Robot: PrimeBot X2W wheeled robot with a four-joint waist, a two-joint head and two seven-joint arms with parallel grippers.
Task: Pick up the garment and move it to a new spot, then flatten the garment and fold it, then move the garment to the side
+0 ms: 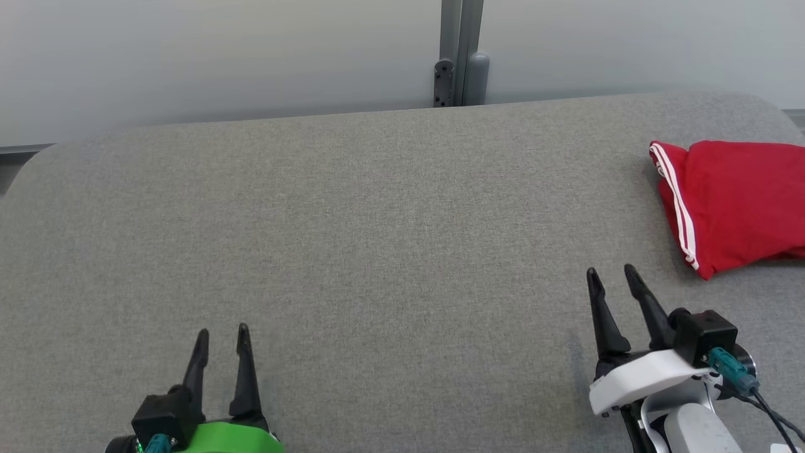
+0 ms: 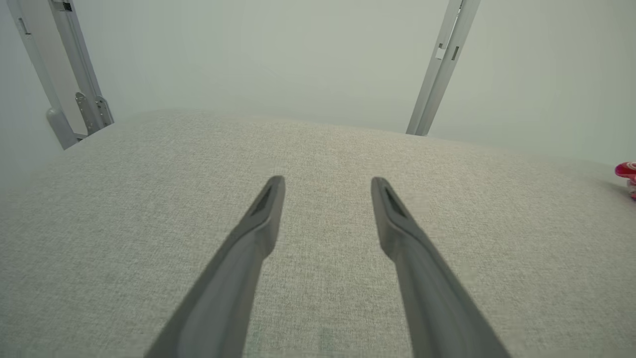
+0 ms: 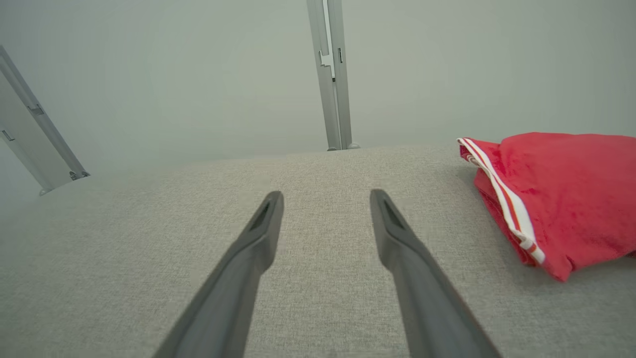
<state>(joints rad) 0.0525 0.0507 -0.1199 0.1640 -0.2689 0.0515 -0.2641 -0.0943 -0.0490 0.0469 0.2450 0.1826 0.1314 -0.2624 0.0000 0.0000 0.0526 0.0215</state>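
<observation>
Grey fabric table (image 1: 377, 220) carries the red garment (image 1: 736, 201), a folded bundle with a white-striped edge. It lies ahead and to the right of the right gripper (image 1: 610, 272), near, not touching. That gripper's fingers are spread, nothing between. Left gripper (image 1: 222, 330) sits well apart from the garment, also spread and empty. Metal post (image 1: 462, 56) stands behind the table.

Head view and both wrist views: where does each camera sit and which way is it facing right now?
Head view: on the head, facing forward and down at the grey fabric surface; left gripper lower left, right gripper lower right, both open.
Left wrist view: on the left wrist, looking low along that gripper across the surface to the wall.
Right wrist view: on the right wrist, likewise low along its gripper toward the wall.
Shared: head and right wrist views both show the red garment at right.
</observation>
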